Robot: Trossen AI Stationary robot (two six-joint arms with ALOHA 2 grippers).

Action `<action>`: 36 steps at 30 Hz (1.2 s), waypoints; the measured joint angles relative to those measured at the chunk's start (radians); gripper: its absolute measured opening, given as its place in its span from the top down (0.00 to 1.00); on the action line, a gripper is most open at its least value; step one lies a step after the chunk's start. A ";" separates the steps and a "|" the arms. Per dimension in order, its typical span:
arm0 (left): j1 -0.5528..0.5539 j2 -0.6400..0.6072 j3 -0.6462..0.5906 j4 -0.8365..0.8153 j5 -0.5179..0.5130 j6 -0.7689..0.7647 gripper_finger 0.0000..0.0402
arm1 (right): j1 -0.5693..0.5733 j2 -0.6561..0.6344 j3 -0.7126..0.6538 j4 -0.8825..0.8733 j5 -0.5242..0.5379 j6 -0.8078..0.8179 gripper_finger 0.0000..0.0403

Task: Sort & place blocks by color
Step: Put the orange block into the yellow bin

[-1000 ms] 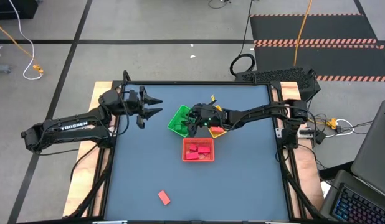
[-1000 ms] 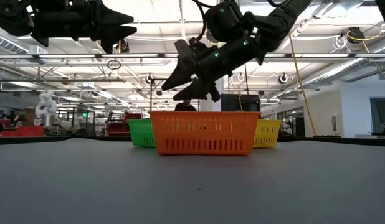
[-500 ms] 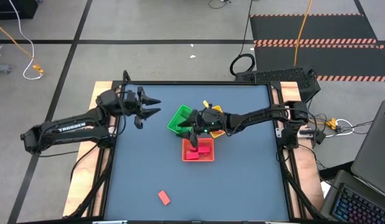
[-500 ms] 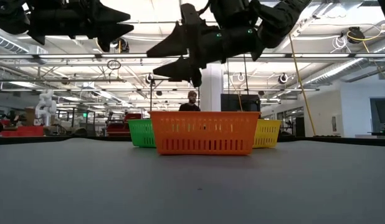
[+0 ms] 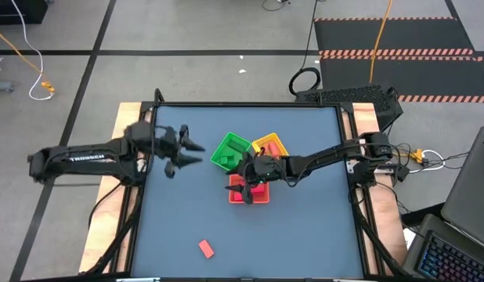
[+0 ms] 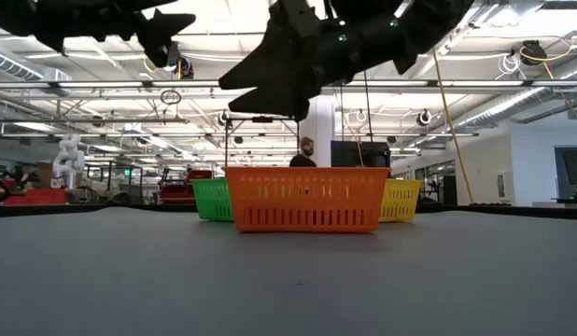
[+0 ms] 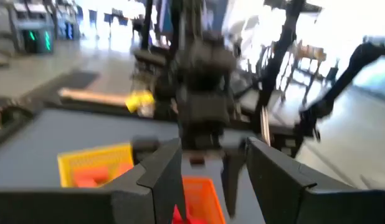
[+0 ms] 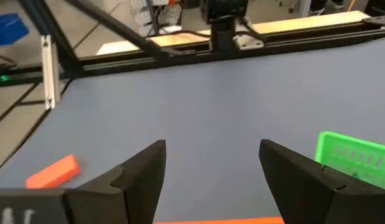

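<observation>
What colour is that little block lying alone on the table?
The lone block is salmon-red, seen best in the high view.

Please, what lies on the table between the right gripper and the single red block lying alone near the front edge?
Nothing: in the high view, only bare dark tabletop separates the open right gripper, above the red mesh-sided tray, from the small red block.
</observation>
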 joint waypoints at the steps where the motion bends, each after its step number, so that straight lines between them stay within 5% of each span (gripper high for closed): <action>1: -0.050 0.010 0.007 -0.029 -0.044 0.015 0.55 | 0.002 -0.006 0.000 -0.020 0.000 -0.004 0.37; 6: -0.281 0.075 0.075 -0.208 -0.249 0.068 0.55 | 0.003 -0.097 0.000 -0.232 0.024 -0.049 0.37; 15: -0.628 0.305 0.229 -0.536 -0.507 0.016 0.55 | 0.001 -0.341 -0.012 -0.477 0.351 -0.135 0.37; 20: -0.773 0.504 0.326 -0.660 -0.510 -0.042 0.55 | 0.001 -0.476 -0.161 -0.355 0.393 -0.137 0.37; 28: -0.870 0.750 0.506 -0.760 -0.562 0.007 0.55 | -0.019 -0.663 -0.477 0.131 0.390 -0.167 0.37; 36: -0.897 0.942 0.585 -0.850 -0.451 0.045 0.39 | -0.026 -0.788 -0.549 0.183 0.390 -0.154 0.37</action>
